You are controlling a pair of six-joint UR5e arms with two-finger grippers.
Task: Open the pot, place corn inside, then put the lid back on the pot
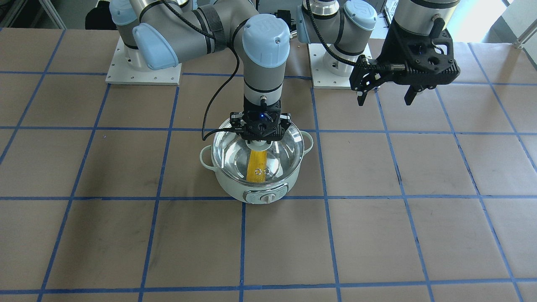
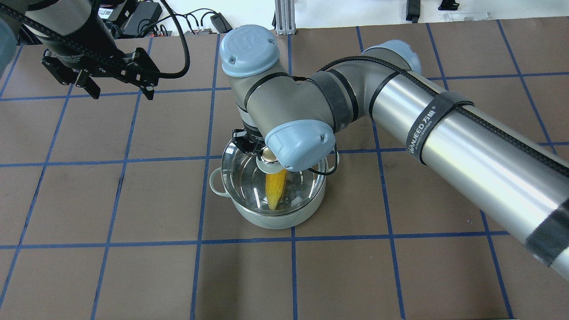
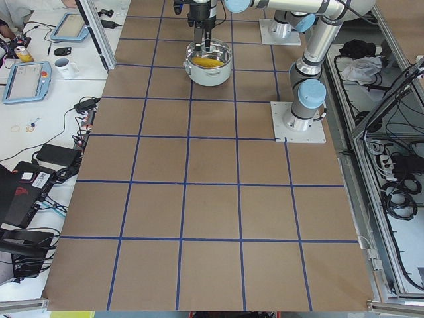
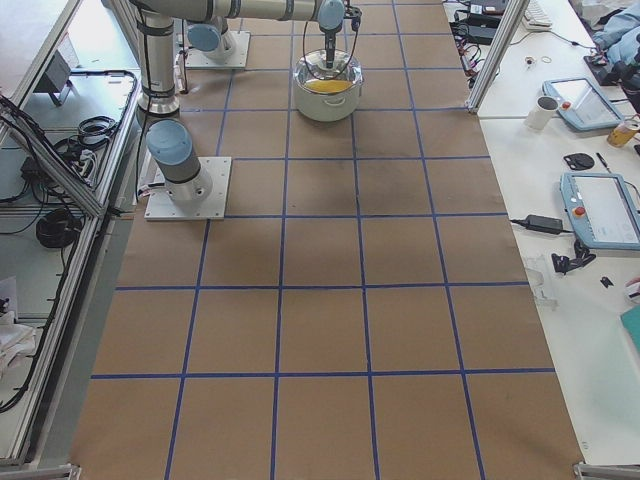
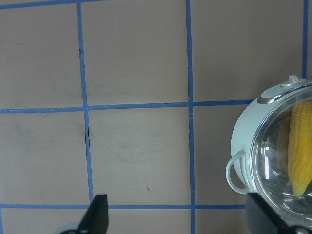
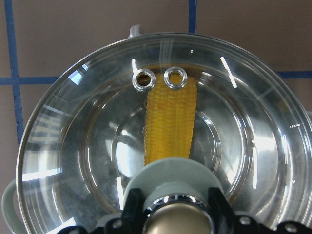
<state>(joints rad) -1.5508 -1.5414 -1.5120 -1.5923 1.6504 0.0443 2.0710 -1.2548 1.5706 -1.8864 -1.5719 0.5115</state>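
The mint-green pot (image 1: 256, 191) stands mid-table, its dial facing the front camera. The yellow corn (image 1: 256, 165) lies inside it, seen through the glass lid (image 1: 285, 151), which sits on the pot's rim. My right gripper (image 1: 261, 140) is straight above the pot, shut on the lid's knob (image 6: 178, 222). The right wrist view shows the corn (image 6: 170, 126) under the lid's two vent holes. My left gripper (image 1: 384, 90) is open and empty, held above the table well to the pot's side. Its wrist view catches the pot (image 5: 243, 136) at the right edge.
The table (image 1: 126, 235) is brown with a blue tape grid. Both arm bases (image 1: 144, 71) stand on white plates at the robot's edge. Side benches hold tablets (image 4: 600, 210), a mug (image 4: 548, 110) and cables. The right arm's long forearm (image 2: 466, 146) spans the table's right half.
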